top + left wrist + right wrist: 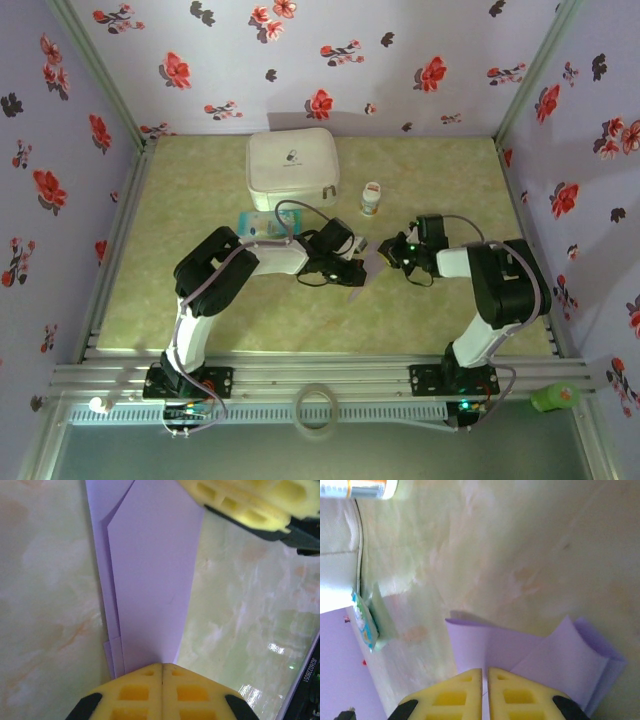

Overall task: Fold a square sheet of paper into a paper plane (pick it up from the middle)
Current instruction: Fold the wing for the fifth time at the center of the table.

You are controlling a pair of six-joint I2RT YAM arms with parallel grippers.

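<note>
Paper: the lavender paper (150, 580) is partly folded into a long, narrow shape with overlapping flaps. It extends between the two arms over the middle of the desk (200, 180). In the left wrist view, slanted fold edges run along one side. In the right wrist view, one end curls into a loose loop. It cannot be told whether the paper rests on the desk or hangs just above it.
Left claw: the left claw (161, 672) is pressed together, its yellow fingers clamped on one end of the paper where the layers stack.
Right claw: the right claw (484, 675) is all but together, with the paper just beyond the thin slit between its fingers. It is at the opposite end from the left claw.
Arms: both arms reach in from the near edge, and their wrists face each other at the desk's middle.
Packet: a teal-and-white packet (258, 224) lies flat just behind the left arm's wrist.
Case: a white zip case (292, 168) sits near the back edge, left of centre, just beyond the packet.
Bottle: a small bottle (371, 198) stands upright beside the case's right front corner, apart from the paper.
Surround: lilac walls (400, 50) printed with red flowers enclose the desk on three sides.
</note>
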